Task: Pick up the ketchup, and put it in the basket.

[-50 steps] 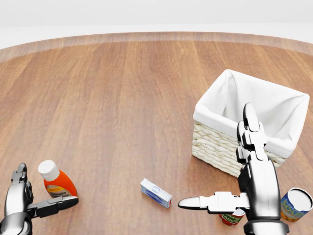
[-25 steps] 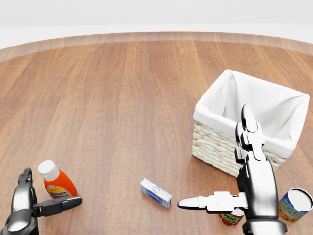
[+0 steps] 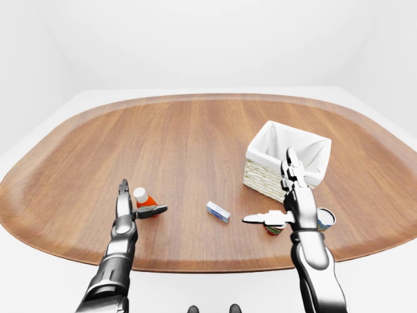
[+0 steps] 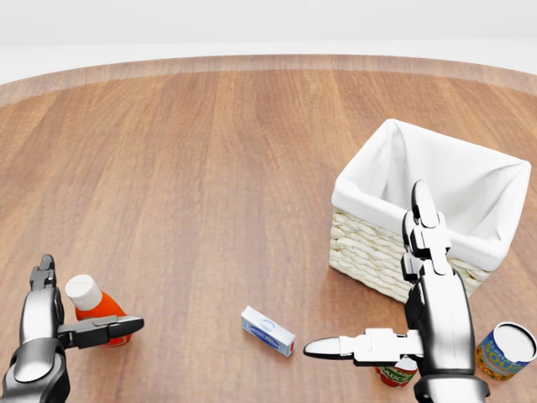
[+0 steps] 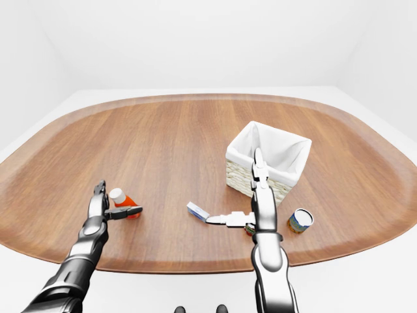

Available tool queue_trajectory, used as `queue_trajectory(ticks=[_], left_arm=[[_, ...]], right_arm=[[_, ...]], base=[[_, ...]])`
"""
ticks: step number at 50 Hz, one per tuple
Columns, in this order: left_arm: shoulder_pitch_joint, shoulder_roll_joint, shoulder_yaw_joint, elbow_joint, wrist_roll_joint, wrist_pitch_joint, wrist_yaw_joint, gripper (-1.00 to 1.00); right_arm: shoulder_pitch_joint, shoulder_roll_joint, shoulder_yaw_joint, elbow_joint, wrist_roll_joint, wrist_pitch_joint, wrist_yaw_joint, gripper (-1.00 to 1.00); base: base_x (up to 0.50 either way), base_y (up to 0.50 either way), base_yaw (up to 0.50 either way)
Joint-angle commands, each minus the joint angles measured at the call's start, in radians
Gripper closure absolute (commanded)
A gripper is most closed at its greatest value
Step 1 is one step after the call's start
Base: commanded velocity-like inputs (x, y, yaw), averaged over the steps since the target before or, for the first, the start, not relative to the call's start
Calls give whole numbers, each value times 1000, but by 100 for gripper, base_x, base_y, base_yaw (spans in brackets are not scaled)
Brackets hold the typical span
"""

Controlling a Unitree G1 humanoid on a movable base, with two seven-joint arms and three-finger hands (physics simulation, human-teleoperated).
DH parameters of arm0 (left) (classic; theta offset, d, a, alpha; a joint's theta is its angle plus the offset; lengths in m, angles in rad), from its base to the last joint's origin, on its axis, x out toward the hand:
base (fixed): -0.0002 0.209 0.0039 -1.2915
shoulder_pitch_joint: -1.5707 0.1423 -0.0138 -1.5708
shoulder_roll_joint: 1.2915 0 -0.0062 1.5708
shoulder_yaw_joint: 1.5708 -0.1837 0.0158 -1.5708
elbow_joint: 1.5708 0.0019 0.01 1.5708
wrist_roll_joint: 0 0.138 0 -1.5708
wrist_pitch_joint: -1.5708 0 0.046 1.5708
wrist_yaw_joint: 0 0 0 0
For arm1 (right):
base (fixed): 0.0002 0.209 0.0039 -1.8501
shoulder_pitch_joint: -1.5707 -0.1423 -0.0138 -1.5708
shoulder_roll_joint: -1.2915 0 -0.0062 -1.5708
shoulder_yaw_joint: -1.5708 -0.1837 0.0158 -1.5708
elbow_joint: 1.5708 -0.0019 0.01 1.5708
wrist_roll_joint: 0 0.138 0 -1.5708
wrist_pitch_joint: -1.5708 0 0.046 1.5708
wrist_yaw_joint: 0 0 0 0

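The ketchup is an orange-red bottle with a white cap, standing tilted at the lower left of the head view. My left hand is open around it. Its thumb crosses the bottle's lower part and its fingers stand just left of the cap. The wicker basket with a white cloth liner sits at the right. My right hand is open and holds nothing. Its fingers point up over the basket's near wall and its thumb points left.
A small white and blue box lies on the wooden table between my hands. A red can shows partly under my right hand. A blue and yellow can stands at the lower right. The table's rounded edge is close below in the left-eye view.
My left hand has moved up in the head view, closing in on the ketchup, and its thumb now overlaps the bottle's base. The right hand has hardly moved.
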Motion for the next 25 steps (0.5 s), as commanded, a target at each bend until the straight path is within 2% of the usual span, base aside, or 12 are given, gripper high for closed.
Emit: queue_trajectory(ticks=[1, 5, 6, 7, 25], left_arm=[[-5, -14, -4, -59, 19, 0, 0, -100], [-13, -23, -9, -55, 22, 0, -3, -100], [-15, -24, -9, -54, 19, 0, -5, 71], [-17, -26, -9, -48, 14, 0, -8, 92], [-3, -45, -22, -63, 27, 0, -14, 92]], right_arm=[[-4, 0, -2, -3, 2, 0, 0, -100], [-1, 0, -2, -10, 4, 0, 1, -100], [0, 0, -2, -14, 5, 0, 2, -100], [2, 0, -3, -17, 5, 0, 3, -100], [-5, -1, -8, 6, 10, 0, 6, -100]], base=[[0, 0, 0], [0, 0, 0], [0, 0, 0], [0, 0, 0], [0, 0, 0]])
